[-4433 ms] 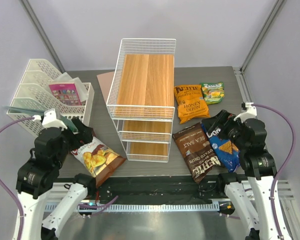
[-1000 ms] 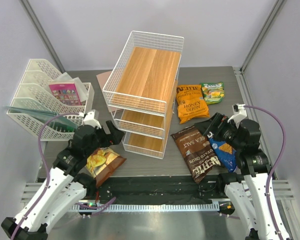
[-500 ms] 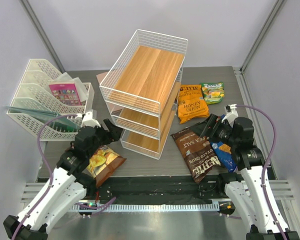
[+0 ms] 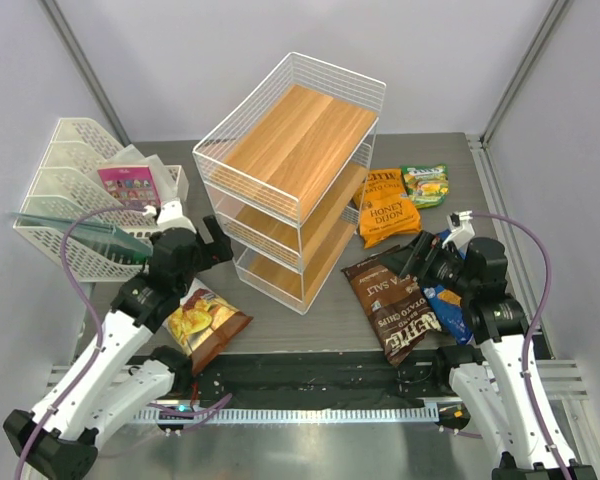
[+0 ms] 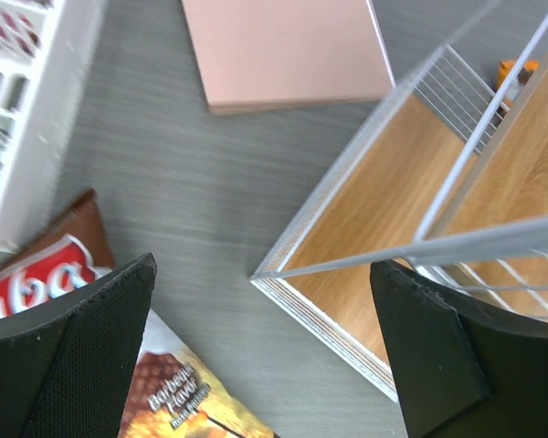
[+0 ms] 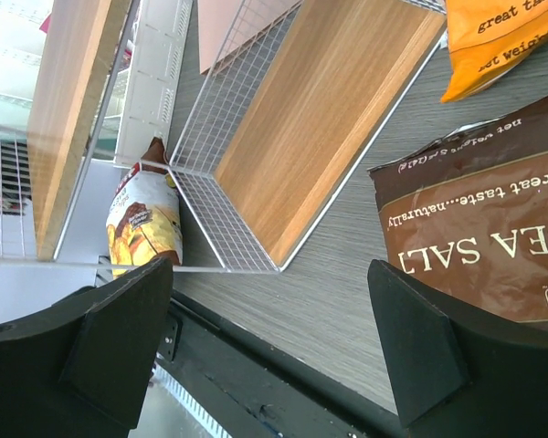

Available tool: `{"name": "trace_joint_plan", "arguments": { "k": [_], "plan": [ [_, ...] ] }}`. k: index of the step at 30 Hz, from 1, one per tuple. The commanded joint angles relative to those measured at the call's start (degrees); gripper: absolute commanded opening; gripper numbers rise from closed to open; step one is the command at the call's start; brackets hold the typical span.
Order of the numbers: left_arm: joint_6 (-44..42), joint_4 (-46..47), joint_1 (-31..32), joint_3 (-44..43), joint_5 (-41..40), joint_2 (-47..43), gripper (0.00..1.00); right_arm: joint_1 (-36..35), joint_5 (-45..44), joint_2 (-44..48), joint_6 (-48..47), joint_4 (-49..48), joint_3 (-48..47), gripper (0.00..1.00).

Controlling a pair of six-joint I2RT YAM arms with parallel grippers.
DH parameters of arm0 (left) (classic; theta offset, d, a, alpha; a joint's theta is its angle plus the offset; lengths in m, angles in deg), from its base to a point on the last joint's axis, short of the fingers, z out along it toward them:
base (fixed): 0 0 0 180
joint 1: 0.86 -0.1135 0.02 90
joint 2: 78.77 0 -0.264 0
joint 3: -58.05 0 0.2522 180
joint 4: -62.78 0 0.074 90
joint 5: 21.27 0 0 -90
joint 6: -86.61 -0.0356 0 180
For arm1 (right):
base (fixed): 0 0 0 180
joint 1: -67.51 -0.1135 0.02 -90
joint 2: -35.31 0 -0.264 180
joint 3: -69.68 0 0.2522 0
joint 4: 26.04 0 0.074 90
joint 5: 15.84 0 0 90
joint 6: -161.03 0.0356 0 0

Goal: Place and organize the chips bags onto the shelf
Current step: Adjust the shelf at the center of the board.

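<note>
Left of the shelf (image 4: 300,135), the left end effector (image 4: 212,250) stands wide and empty at its corner, with the brown-white bag (image 4: 205,325) still lying on the surface (image 4: 320,325) below. The shelf has swung round in the last second, so its open tiers now face near-right. That favours loading from the right of the shelf, where the right end effector (image 4: 420,257) hovers wide and empty over the Sea Salt bag (image 4: 392,300); no bag is shelved yet.

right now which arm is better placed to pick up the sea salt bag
Right. The right gripper is open right by the Sea Salt bag, on that side of the shelf. The left gripper, also open, is across the shelf near the barbecue chips bag.
</note>
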Motion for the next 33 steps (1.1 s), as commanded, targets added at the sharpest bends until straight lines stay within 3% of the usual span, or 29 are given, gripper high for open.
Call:
{"name": "trace_joint_plan", "arguments": {
  "k": [1, 8, 13, 18, 23, 29, 33],
  "plan": [
    [-3.8, 2.4, -0.8, -7.2, -7.2, 3.2, 1.00, -0.1, 1.4, 0.6, 1.1, -2.6, 0.4, 0.93],
    [0.8, -4.7, -1.6, -12.0, -3.6, 3.3, 1.00, -0.1, 1.4, 1.4, 0.9, -2.5, 0.3, 0.93],
    [1.7, -6.3, -1.6, -11.5, 2.9, -5.3, 0.97, -0.1, 1.3, 0.8, 0.5, -2.5, 1.0, 0.93],
    [1.6, -11.4, -1.5, -16.9, 12.0, -5.3, 0.90, -0.1, 0.9, 0.1, -0.5, -3.0, 1.1, 0.94],
    [1.6, -11.8, -0.7, -21.6, 19.4, -2.9, 0.90, -0.1, 0.4, -3.5, -1.0, -3.0, -0.6, 0.94],
    [0.7, -8.6, 2.9, -21.7, 23.2, -0.2, 0.91, -0.1, 0.6, -5.1, -0.3, -5.1, -1.0, 0.94],
    [-0.5, -7.9, 9.4, -24.8, 19.6, 2.6, 0.90, -0.2, 0.3, -5.7, -0.6, -5.1, -0.9, 0.93]
  ]
}}
